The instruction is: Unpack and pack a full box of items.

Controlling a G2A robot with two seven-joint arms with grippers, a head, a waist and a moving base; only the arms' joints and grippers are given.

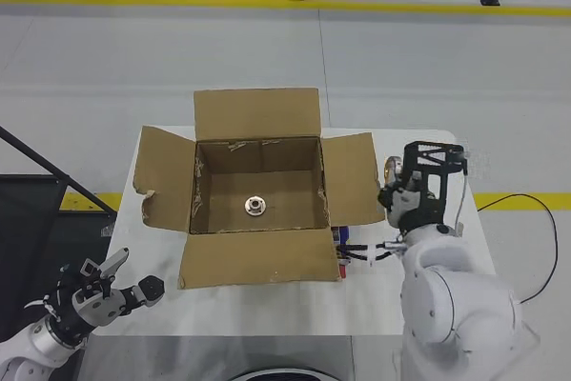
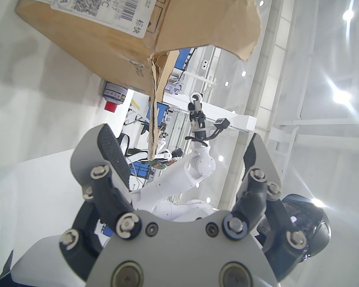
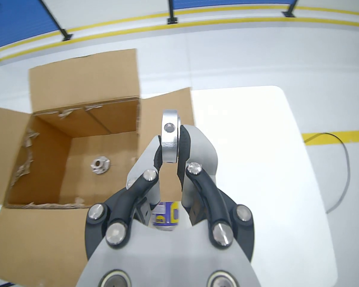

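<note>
An open cardboard box [image 1: 257, 252] stands mid-table with all flaps spread; a small flanged metal part [image 1: 255, 205] lies on its floor, also seen from the right wrist as the metal part [image 3: 100, 165]. My right gripper [image 3: 170, 147] is shut on a silver metal ring [image 3: 169, 138], held on edge above the table just right of the box's right flap [image 1: 352, 179]; the ring [image 1: 392, 171] shows from above too. My left gripper [image 2: 179, 147] is open and empty, low at the table's front left corner, left of the box [image 2: 107, 22].
A spray can with a red cap [image 1: 343, 250] lies on the white table [image 1: 266, 295] against the box's right side, below the right gripper; its blue and yellow body [image 3: 166, 213] shows between the fingers. A black cable [image 1: 542, 238] runs on the floor at right.
</note>
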